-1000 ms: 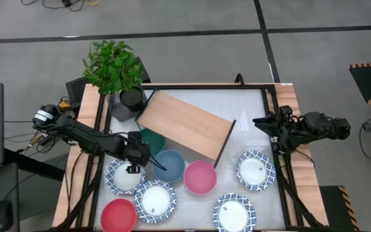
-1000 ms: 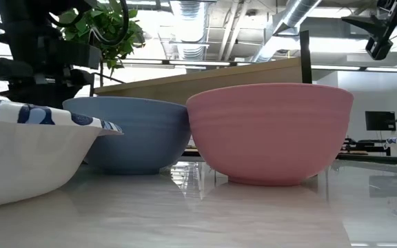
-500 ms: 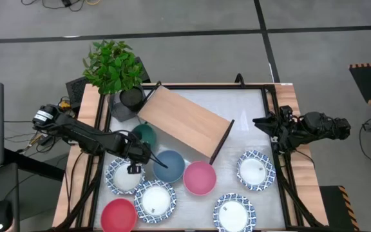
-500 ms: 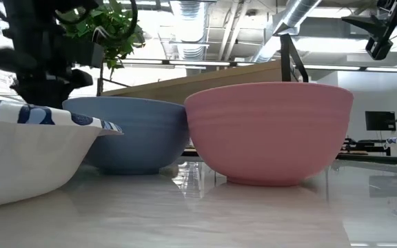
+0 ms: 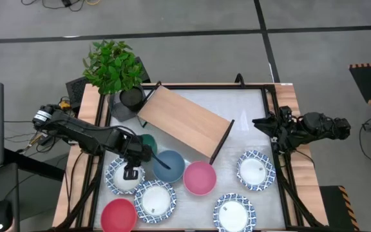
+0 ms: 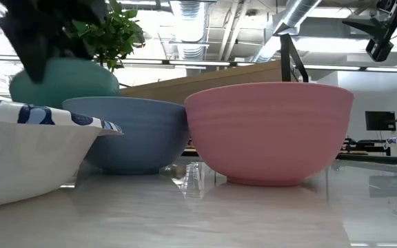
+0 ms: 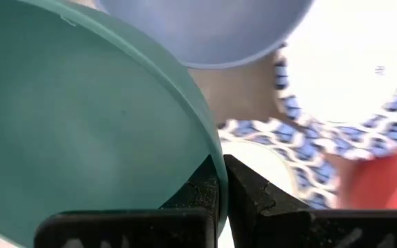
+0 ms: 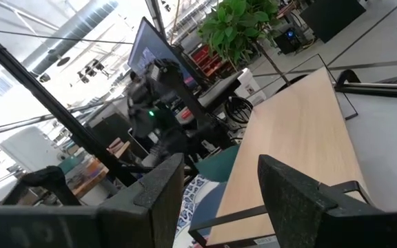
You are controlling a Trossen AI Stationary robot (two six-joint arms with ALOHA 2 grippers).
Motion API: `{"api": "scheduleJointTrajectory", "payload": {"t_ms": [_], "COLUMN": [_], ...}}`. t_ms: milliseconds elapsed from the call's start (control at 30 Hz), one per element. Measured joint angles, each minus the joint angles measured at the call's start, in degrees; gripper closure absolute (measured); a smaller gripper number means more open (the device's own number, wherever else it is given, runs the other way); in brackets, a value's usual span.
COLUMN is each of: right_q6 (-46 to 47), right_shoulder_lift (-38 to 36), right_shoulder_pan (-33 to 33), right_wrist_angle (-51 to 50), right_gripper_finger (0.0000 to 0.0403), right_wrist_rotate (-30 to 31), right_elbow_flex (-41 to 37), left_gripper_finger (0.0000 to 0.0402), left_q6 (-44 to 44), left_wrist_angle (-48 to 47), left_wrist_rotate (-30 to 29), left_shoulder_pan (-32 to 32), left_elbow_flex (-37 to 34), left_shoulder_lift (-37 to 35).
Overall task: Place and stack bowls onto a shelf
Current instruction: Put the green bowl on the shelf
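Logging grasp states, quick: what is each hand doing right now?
Left hand: closed on the rim of the green bowl, lifted.
Right hand: open, holding nothing, at the table's right edge.

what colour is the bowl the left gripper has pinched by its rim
Green, a teal shade. The left gripper is shut on the green bowl; the left wrist view shows it best.

I see the white table (image 5: 250,103) carrying the shelf (image 5: 184,122), which lies askew. In front of it stand the blue bowl (image 5: 171,165), the pink bowl (image 5: 200,178), the red bowl (image 5: 118,214) and four white patterned bowls (image 5: 256,169).
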Motion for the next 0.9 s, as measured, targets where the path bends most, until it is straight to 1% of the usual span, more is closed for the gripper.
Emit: {"api": "scheduleJointTrajectory", "payload": {"t_ms": [167, 267, 367, 533, 600, 700, 833, 900], "right_q6": [0.0, 0.0, 0.0, 0.0, -0.1, -0.3, -0.5, -0.5], "right_shoulder_lift": [0.0, 0.0, 0.0, 0.0, 0.0, 0.0, 0.0, 0.0], "right_shoulder_pan": [0.0, 0.0, 0.0, 0.0, 0.0, 0.0, 0.0, 0.0], "right_wrist_angle": [-0.2, -0.2, -0.2, -0.2, -0.2, -0.2, -0.2, -0.2], "right_gripper_finger": [0.0191, 0.0191, 0.0191, 0.0191, 0.0191, 0.0191, 0.0191, 0.0191], "right_wrist_rotate": [0.0, 0.0, 0.0, 0.0, 0.0, 0.0, 0.0, 0.0], "right_elbow_flex": [0.0, 0.0, 0.0, 0.0, 0.0, 0.0, 0.0, 0.0], "left_gripper_finger": [0.0401, 0.0401, 0.0401, 0.0401, 0.0401, 0.0401, 0.0401, 0.0401], "left_q6": [-2.6, -3.5, -2.1, 5.1, 8.9, 13.9, 20.1, 23.6], "left_wrist_angle": [-6.4, -9.7, -11.9, -12.1, -12.0, -11.0, -11.5, -13.2], "left_wrist_rotate": [3.7, 3.1, -2.3, -17.0, -19.8, -19.8, -17.1, -15.9], "left_shoulder_pan": [0.0, 0.0, -0.1, 2.2, 4.2, 8.1, 13.5, 15.4], "left_elbow_flex": [7.9, 13.4, 19.1, 26.1, 27.6, 27.9, 28.0, 28.6], "left_shoulder_lift": [0.0, 0.0, 0.0, 0.0, 0.1, 0.1, 1.9, 3.9]}}
